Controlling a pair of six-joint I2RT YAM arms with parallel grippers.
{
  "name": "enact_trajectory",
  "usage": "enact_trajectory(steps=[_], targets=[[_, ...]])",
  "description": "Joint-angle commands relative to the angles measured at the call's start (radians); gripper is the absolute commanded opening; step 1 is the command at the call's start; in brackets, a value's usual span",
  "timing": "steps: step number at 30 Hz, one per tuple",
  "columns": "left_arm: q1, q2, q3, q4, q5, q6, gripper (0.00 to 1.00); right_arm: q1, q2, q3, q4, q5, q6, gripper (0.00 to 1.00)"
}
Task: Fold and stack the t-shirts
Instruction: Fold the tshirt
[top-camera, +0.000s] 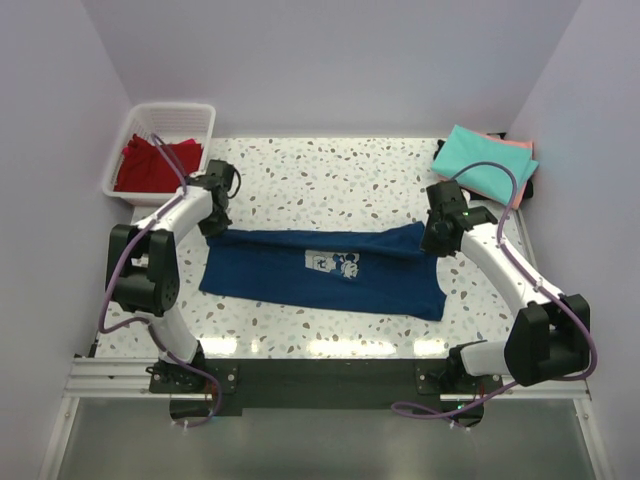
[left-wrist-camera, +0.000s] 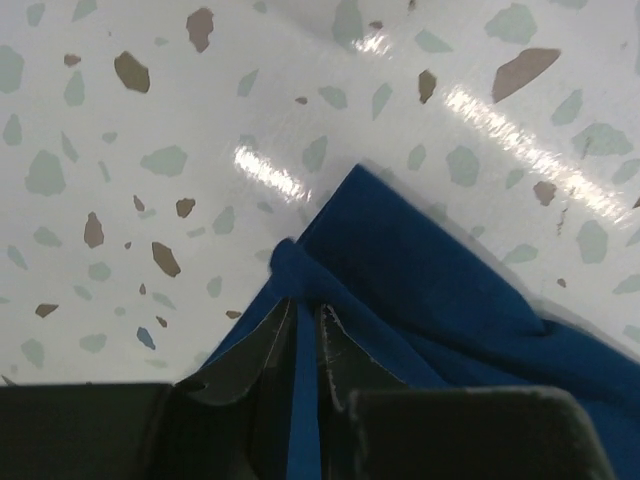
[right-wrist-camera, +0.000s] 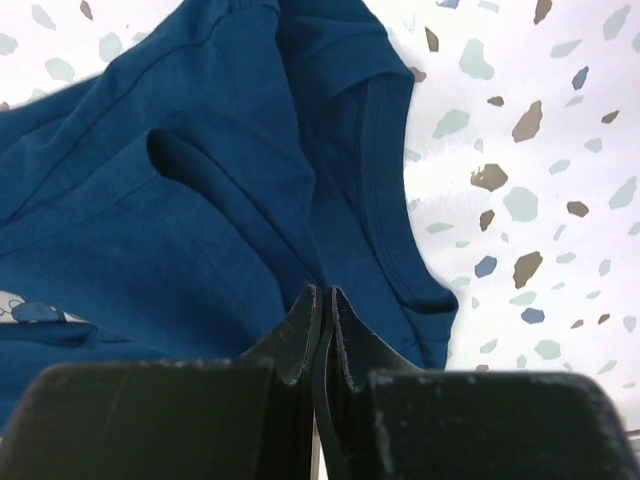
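The navy blue t-shirt (top-camera: 320, 272) lies as a long band across the middle of the table, its pale cartoon-mouse print (top-camera: 331, 263) facing up. My left gripper (top-camera: 213, 222) is at the shirt's far left corner, shut on a fold of navy cloth (left-wrist-camera: 430, 290), which shows between the jaws (left-wrist-camera: 307, 305). My right gripper (top-camera: 436, 240) is at the far right end, its jaws (right-wrist-camera: 323, 292) closed on the navy cloth (right-wrist-camera: 200, 200) beside a hemmed sleeve. A red t-shirt (top-camera: 150, 165) lies in a basket. A folded teal t-shirt (top-camera: 483, 163) lies on a salmon-pink one (top-camera: 515, 143).
The white slatted basket (top-camera: 190, 112) stands at the back left corner. The teal and pink stack sits at the back right corner by the wall. The table (top-camera: 330, 170) is white speckled terrazzo, walled on three sides. Purple cables loop off both arms.
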Motion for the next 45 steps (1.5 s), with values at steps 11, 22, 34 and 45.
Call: enact_trajectory(steps=[11,22,34,45], targets=[[-0.003,-0.056,-0.09,-0.145,0.004,-0.144,0.27,0.011,0.009,-0.008,-0.172,-0.047,0.074,0.23],[-0.003,-0.18,-0.101,-0.168,-0.023,-0.204,0.23,0.016,0.02,0.009,-0.139,-0.014,0.07,0.24],[-0.029,0.002,-0.021,0.103,0.222,-0.012,0.2,0.021,0.187,0.098,0.123,-0.092,0.001,0.4],[-0.029,0.061,-0.042,-0.04,0.069,-0.067,0.18,0.031,0.251,0.144,0.162,-0.105,-0.005,0.41]])
